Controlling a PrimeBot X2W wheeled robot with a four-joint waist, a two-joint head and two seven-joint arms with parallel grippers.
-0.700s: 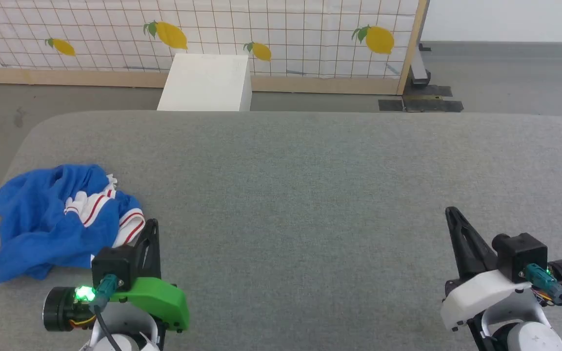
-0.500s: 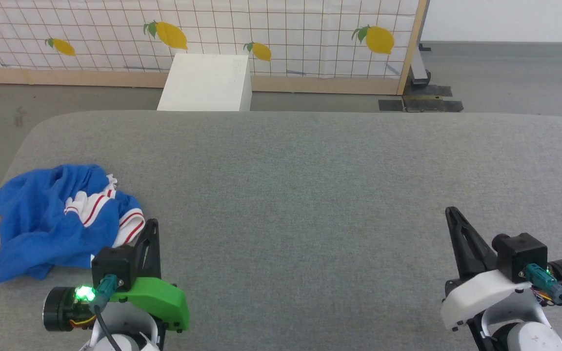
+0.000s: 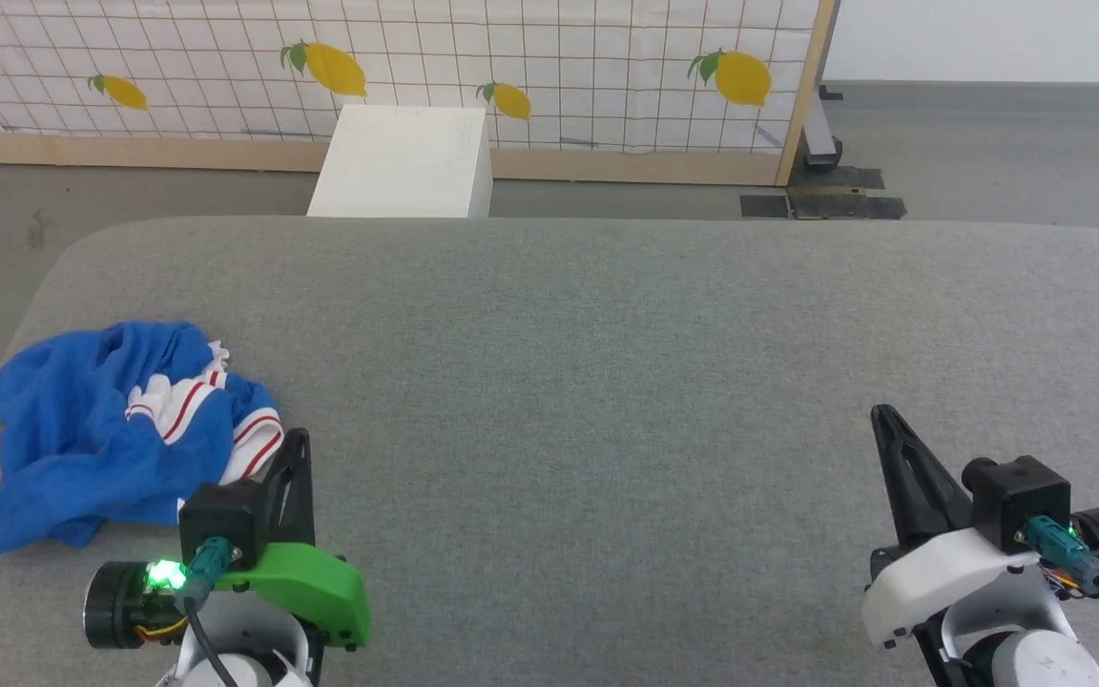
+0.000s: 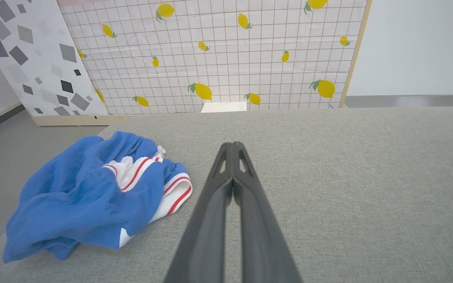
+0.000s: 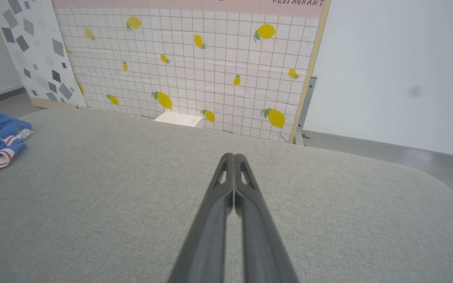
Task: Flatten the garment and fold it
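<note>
The left fingers are pressed together, empty, just right of the crumpled blue shirt, which lies near the grey surface's left edge. The right fingers, likewise closed and empty, sit well right of the shirt. Beyond it stands a white box.

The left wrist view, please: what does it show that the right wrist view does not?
Left wrist view: the whole garment, crumpled in a heap, close beside the shut left gripper, on that view's left. Right wrist view: the shut right gripper over the grey cushion, a metal post beside the lemon panel, and just an edge of the garment at its left border. Shared: the grey cushion, the lemon panel and the white box.
</note>
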